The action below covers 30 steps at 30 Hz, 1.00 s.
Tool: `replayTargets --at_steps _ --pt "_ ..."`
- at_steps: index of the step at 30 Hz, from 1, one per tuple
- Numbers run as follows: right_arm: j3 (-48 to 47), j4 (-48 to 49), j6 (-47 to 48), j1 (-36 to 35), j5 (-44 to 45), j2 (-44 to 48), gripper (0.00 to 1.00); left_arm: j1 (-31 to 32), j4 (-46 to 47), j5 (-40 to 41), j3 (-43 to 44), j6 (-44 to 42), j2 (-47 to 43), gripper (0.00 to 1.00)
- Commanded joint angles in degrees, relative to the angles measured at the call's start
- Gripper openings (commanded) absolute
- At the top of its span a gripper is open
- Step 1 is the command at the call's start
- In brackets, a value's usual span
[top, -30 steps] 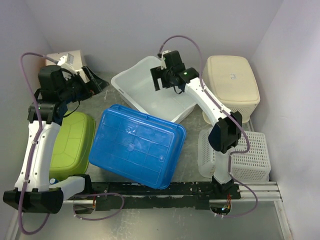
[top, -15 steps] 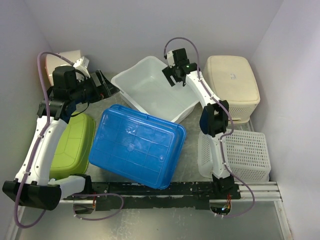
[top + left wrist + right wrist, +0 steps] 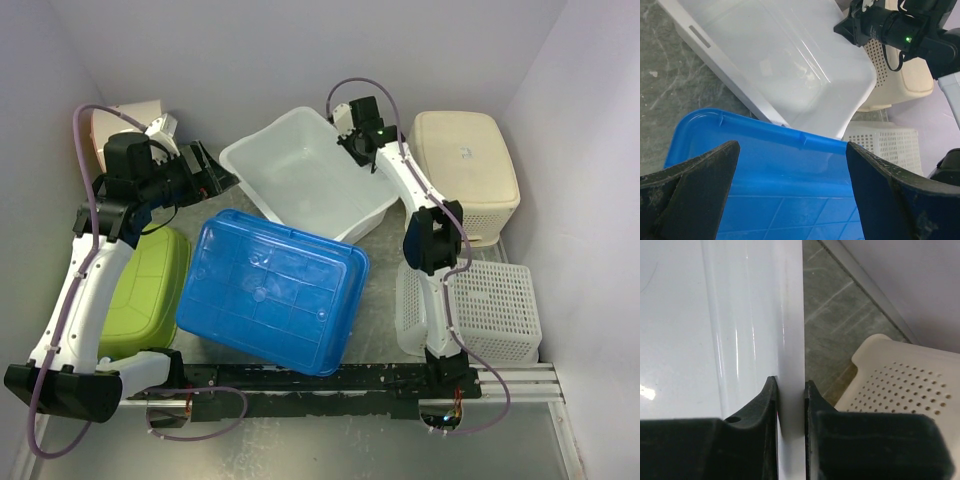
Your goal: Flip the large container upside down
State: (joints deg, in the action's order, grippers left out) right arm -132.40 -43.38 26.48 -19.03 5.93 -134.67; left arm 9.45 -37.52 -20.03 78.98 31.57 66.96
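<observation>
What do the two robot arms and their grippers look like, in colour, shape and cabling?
Both the left arm and right arm have slim white links joined by bulky black joints. A thin purplish-grey cable loops along each arm. The left gripper and right gripper are black, each with two flat fingers; the left fingers look scuffed. A small green light glows on the right wrist.

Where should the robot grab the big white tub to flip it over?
By its thin upright rim, on the far right side, coming down from above. The white tub sits open side up, so its wall edge fits between two fingers. The right gripper is pinched there now. The near side is probably worse: the blue bin crowds it.
</observation>
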Motion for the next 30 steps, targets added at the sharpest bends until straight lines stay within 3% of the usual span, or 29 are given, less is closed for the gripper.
replayTargets --at_steps 1,4,10,14,21,25,28,30 --pt "5.3 14.3 7.7 -2.9 14.9 7.3 0.00 0.2 1.4 -1.1 -0.2 0.8 -1.1 0.99" --pt "10.0 24.0 13.7 -5.4 23.5 10.2 0.00 0.2 3.0 -2.0 -0.8 2.0 -0.9 0.99" --pt "23.3 55.9 31.8 -8.4 35.9 15.7 0.00 0.8 3.1 -4.3 1.0 2.2 1.5 0.99" --pt "30.7 75.6 42.8 -8.9 37.8 16.5 0.00 1.0 3.0 -3.9 0.5 2.2 1.1 0.99" --pt "39.8 98.5 57.4 -11.7 36.9 14.4 0.00 1.2 4.9 -5.3 -1.3 3.3 1.3 0.99" --pt "42.8 92.6 50.9 -11.8 34.4 15.5 0.00 1.4 4.8 -5.0 -1.3 2.9 1.5 0.99" --pt "42.9 75.1 36.6 -11.4 28.0 19.5 0.00 1.5 4.5 -4.8 -1.8 2.8 1.3 0.99" --pt "40.4 64.4 27.3 -10.3 23.7 20.9 0.13 1.5 4.8 -4.8 -2.6 2.8 1.0 0.99"
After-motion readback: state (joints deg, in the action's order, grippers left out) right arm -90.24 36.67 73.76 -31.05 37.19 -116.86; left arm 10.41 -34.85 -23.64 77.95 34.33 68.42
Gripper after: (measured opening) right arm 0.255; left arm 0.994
